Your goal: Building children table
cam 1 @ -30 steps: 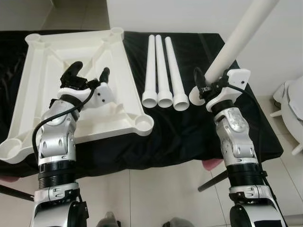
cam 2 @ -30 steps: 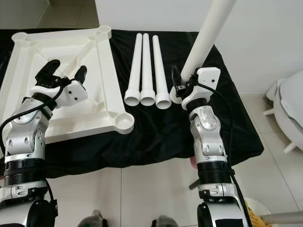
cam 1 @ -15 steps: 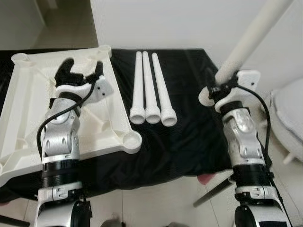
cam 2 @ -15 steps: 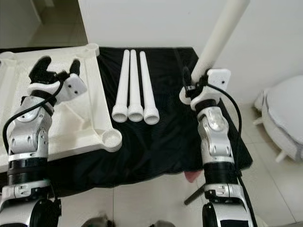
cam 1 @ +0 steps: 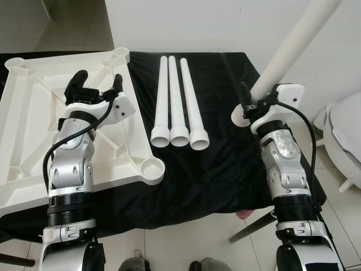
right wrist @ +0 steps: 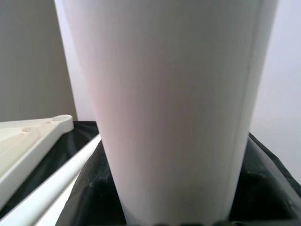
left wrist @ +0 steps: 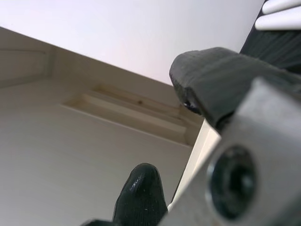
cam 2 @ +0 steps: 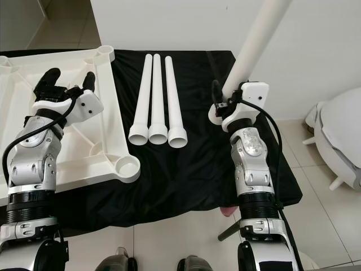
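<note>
Three white table legs (cam 1: 179, 101) lie side by side on my black cloth (cam 1: 214, 164); my right gripper (cam 1: 246, 105) clasps a fourth leg (cam 1: 290, 45) tilted upward, my left gripper (cam 1: 97, 84) spread over the upturned tabletop (cam 1: 34, 118).

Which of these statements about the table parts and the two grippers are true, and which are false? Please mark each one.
1. Three white legs lie side by side on the black cloth. True.
2. The right gripper is empty. False: it holds a fourth leg, which points up and away.
3. The tabletop lies with its ribbed underside up. True.
4. The left gripper is clamped on a leg. False: its fingers are open above the tabletop and hold nothing.
5. A leg already stands in the corner socket. False: that socket is empty.
</note>
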Controlling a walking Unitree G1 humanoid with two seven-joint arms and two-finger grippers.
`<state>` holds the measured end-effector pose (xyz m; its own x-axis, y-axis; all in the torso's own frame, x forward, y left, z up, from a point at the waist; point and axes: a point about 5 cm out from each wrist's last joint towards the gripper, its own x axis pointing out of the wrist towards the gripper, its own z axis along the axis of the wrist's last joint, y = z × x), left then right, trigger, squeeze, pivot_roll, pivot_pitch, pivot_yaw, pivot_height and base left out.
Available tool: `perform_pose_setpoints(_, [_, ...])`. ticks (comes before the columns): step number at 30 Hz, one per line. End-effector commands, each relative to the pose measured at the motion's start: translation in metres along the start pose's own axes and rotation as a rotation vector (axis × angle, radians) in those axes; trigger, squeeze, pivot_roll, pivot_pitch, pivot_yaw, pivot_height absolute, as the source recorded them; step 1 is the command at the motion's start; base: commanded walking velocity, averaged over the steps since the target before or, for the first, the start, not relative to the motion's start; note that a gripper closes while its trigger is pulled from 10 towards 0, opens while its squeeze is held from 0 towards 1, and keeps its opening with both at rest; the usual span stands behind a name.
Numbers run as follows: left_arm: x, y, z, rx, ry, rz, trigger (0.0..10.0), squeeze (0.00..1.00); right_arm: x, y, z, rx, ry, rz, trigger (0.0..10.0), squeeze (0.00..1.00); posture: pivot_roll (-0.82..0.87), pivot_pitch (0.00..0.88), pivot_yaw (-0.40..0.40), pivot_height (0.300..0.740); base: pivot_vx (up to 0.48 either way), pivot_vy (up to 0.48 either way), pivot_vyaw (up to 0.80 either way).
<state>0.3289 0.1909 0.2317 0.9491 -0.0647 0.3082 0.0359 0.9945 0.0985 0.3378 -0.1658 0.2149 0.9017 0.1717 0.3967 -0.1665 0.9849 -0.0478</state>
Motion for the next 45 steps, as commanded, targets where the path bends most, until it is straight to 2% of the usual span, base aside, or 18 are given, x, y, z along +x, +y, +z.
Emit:
perform_pose_setpoints(1, [-0.002, 0.003, -0.003, -0.003, 0.014, 0.050, 10.0, 0.00, 0.001, 0.002, 0.003, -0.003, -0.019, 0.007, 10.0, 0.00, 0.03, 0.077, -0.007, 0.740, 0.000, 0.000, 0.00])
perform_pose_setpoints(11, [-0.003, 0.003, -0.004, -0.024, 0.024, 0.052, 10.0, 0.00, 0.001, 0.004, 0.002, 0.003, -0.016, 0.009, 10.0, 0.00, 0.03, 0.083, -0.005, 0.740, 0.000, 0.000, 0.00])
perform_pose_setpoints(28, [-0.004, 0.004, -0.004, -0.032, 0.040, 0.056, 10.0, 0.00, 0.001, 0.003, 0.002, 0.003, -0.012, 0.009, 10.0, 0.00, 0.04, 0.089, -0.008, 0.740, 0.000, 0.397, 0.00])
perform_pose_setpoints(36, [-0.005, 0.003, -0.003, -0.018, 0.033, 0.048, 10.0, 0.00, 0.000, 0.003, 0.002, 0.001, -0.010, 0.010, 10.0, 0.00, 0.03, 0.093, -0.008, 0.740, 0.000, 0.000, 0.00])
perform_pose_setpoints(41, [-0.005, -0.006, 0.001, 0.005, 0.015, -0.027, 10.0, 0.00, 0.000, 0.003, 0.001, -0.001, -0.007, 0.011, 10.0, 0.00, 0.03, 0.094, -0.009, 0.740, 0.000, 0.000, 0.00])
perform_pose_setpoints(45, [-0.005, -0.007, 0.001, 0.010, 0.021, -0.036, 10.0, 0.00, 0.000, 0.003, 0.001, -0.001, -0.007, 0.010, 10.0, 0.00, 0.03, 0.094, -0.009, 0.740, 0.000, 0.000, 0.00])
